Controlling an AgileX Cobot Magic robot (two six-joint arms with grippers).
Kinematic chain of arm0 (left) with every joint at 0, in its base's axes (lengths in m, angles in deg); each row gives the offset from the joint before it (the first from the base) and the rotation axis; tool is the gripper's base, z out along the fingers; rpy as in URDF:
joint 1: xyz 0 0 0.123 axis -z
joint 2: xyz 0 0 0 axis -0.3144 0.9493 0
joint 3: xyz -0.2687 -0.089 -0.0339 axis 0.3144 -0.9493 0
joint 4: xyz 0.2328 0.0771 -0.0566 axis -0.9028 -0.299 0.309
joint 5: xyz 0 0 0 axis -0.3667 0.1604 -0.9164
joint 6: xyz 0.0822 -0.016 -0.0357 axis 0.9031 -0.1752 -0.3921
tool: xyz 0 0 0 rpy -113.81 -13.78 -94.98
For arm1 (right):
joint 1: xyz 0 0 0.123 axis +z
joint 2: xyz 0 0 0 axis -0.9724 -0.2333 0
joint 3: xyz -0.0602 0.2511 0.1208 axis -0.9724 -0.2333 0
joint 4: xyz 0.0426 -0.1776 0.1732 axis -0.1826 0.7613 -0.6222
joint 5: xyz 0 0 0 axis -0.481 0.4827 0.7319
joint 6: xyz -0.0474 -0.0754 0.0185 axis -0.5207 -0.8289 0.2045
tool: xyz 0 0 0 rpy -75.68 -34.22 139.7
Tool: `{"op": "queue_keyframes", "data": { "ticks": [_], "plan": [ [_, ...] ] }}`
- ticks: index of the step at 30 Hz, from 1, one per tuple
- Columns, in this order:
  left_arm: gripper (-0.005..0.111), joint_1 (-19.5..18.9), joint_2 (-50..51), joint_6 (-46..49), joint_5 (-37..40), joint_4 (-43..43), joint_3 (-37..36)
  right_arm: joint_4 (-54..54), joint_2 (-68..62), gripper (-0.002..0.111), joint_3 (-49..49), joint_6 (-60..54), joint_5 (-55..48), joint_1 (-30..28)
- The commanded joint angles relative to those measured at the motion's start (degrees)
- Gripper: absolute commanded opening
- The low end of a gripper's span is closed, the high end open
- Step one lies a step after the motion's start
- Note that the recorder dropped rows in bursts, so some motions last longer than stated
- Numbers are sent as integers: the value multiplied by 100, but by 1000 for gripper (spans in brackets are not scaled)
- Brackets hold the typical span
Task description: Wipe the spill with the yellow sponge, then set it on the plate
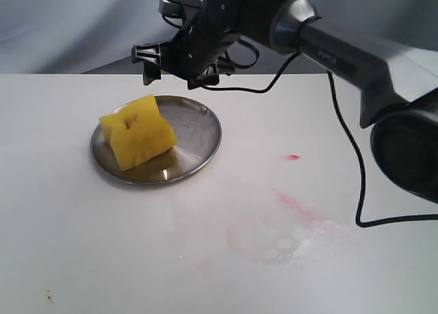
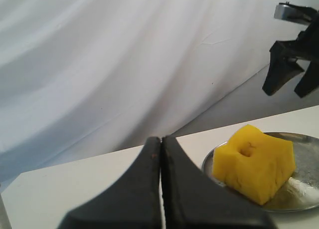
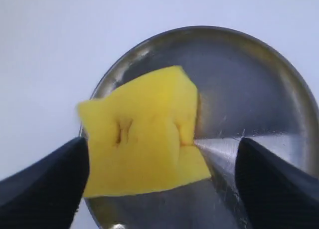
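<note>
The yellow sponge lies on the left half of the steel plate, free of any gripper. My right gripper hangs open above the plate's far edge, a clear gap below its fingers. In the right wrist view the sponge rests on the plate, with the right gripper spread wide above it. The spill is a pale bubbly smear with pink streaks to the right of the plate. My left gripper is shut and empty; beyond it, the sponge and plate show.
A small red fleck marks the white table between the plate and the right arm. A black cable hangs from that arm down to the table. A grey cloth backdrop stands behind the table.
</note>
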Motion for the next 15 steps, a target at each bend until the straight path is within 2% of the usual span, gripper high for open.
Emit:
{"op": "queue_keyframes", "data": {
  "ticks": [1, 6, 10, 15],
  "plan": [
    [0, -10, -20, -58, -37, 40, 17, 663, 569, 48, 76, 248, -682, -14],
    [0, -10, -20, -58, -37, 40, 17, 1457, 1034, 3, 76, -48, -2015, 80],
    [0, -10, -20, -58, -37, 40, 17, 1656, 1389, 0, -68, -280, -2086, 268],
    [0, -10, -20, -58, -37, 40, 17, 1888, 2214, 0, -1278, -226, -1981, 604]
  ]
}}
